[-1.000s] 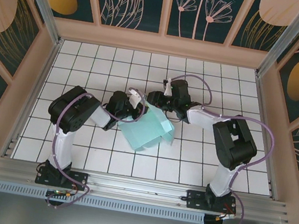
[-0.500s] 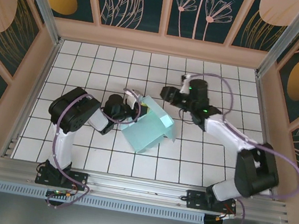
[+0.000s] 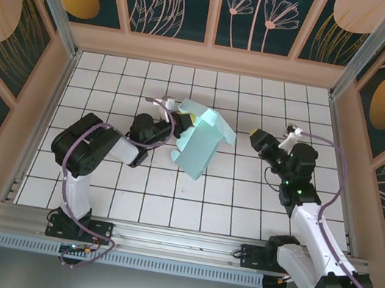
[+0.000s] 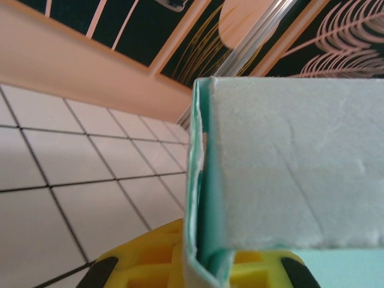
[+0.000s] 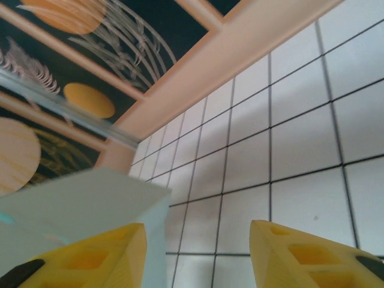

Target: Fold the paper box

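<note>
I see L claw (image 3: 175,121) pinched shut on left edge of the paper box (image 3: 198,146). Box is tilted, held up above the table (image 3: 240,212) mid-grid. R claw (image 3: 258,138) has jaws apart, empty, well clear to box's right.

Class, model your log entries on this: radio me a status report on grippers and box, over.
Left gripper shut on box, at its left edge. Right gripper open, right of box, not touching. Box part-folded. Nothing seen in the way.
</note>
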Controlling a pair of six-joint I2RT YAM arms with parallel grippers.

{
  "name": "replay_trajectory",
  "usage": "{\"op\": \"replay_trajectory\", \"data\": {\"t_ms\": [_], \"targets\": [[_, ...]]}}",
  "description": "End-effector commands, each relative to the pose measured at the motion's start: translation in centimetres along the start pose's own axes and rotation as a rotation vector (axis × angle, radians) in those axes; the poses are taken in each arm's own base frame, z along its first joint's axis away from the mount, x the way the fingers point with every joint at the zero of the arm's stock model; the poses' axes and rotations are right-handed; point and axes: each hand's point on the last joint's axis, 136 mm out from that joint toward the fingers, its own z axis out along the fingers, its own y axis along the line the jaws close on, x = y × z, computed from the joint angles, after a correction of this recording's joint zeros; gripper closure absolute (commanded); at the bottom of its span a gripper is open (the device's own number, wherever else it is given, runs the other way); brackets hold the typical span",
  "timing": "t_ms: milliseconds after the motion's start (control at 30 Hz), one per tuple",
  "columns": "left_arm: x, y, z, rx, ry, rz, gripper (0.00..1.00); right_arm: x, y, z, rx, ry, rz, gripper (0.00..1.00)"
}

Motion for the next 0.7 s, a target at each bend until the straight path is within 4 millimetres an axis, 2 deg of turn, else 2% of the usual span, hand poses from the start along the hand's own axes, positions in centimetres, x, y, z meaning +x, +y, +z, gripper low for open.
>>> {"op": "replay_trajectory", "data": {"t_ms": [0,200,367,533,667], "targets": [[-3.5,-2.0,0.5,0.055,-0.104,-0.060,1.00,0.6,3.4,-0.6,-0.197,0.013,0.029,0.51],[-3.6,-2.2,1.5,0.094,-0.096,-0.098,1.00,2.0,6.5,-0.4,-0.363,0.044,0.087,0.51],[-3.6,-2.4,1.4,0.094,-0.091,-0.081,1.00,2.2,9.0,0.4,-0.451,0.068,0.111,0.52],[-3.5,-3.2,1.5,0.120,-0.067,-0.067,1.00,2.3,11.0,1.4,-0.516,0.099,0.117,0.54],[-3.6,-2.8,1.4,0.093,-0.072,-0.054,1.00,2.6,11.5,1.3,-0.544,0.110,0.115,0.53]]}}
